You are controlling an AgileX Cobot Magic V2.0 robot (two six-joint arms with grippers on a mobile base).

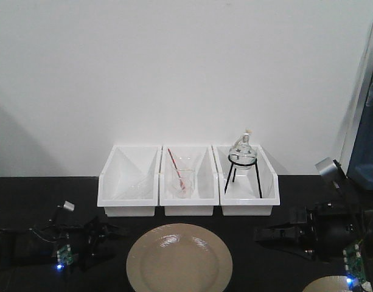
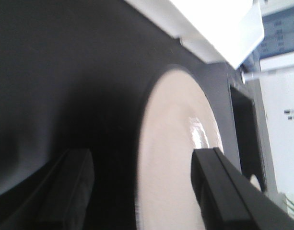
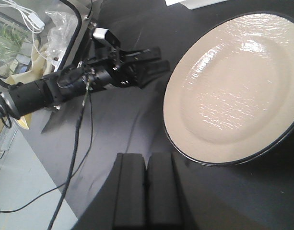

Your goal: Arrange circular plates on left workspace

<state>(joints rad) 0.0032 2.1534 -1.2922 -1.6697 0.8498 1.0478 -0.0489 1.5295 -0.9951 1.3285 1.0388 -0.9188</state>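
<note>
One circular plate (image 1: 179,261), beige with a dark rim, lies flat on the black benchtop (image 1: 28,194) in front of the bins. A second plate (image 1: 329,285) peeks in at the bottom right corner. My left gripper (image 1: 111,233) sits low just left of the middle plate, open. In the left wrist view its fingers (image 2: 218,187) stand wide apart around the gripper centre (image 2: 144,189), with the plate's (image 2: 175,158) left rim showing in the gap and nothing gripped. My right gripper (image 1: 264,236) hovers right of that plate. It (image 3: 146,160) is shut and empty, just short of the plate (image 3: 233,86).
Three white bins (image 1: 187,182) stand in a row against the wall. The middle one holds a beaker with a red rod (image 1: 177,167); the right one holds a round flask on a black tripod (image 1: 243,159). A cable (image 3: 77,143) trails from the left arm (image 3: 89,79).
</note>
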